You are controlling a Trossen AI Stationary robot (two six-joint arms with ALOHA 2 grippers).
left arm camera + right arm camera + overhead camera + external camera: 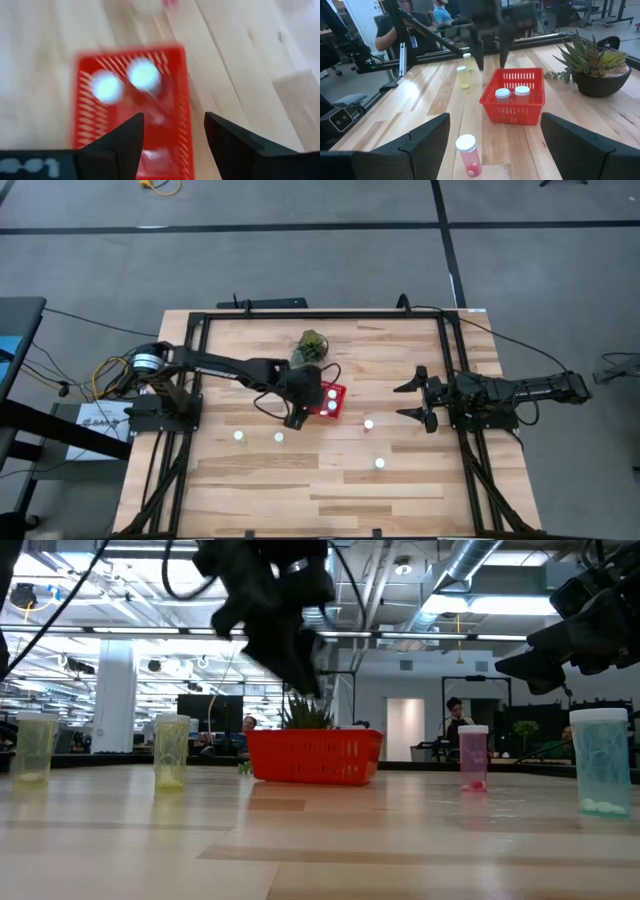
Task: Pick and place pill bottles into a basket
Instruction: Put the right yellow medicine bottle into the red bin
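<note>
The red basket [334, 400] stands near the table's middle and holds two white-capped pill bottles [502, 93] [522, 91]. My left gripper [303, 408] hangs open and empty just above the basket's left side; it also shows in its own wrist view [174, 135] and the right wrist view [491, 60]. Two yellowish bottles [239, 436] [279, 437] stand upright left of the basket. A pink bottle [368, 423] and another bottle [379, 463] stand to its right and nearer. My right gripper [410, 401] waits open at the table's right, facing the basket.
A potted green plant [312, 344] stands just beyond the basket, toward the far edge. A black frame [300, 315] runs around the tabletop. People sit in the room behind the table [400, 30]. Bare wood lies along the near edge [320, 500].
</note>
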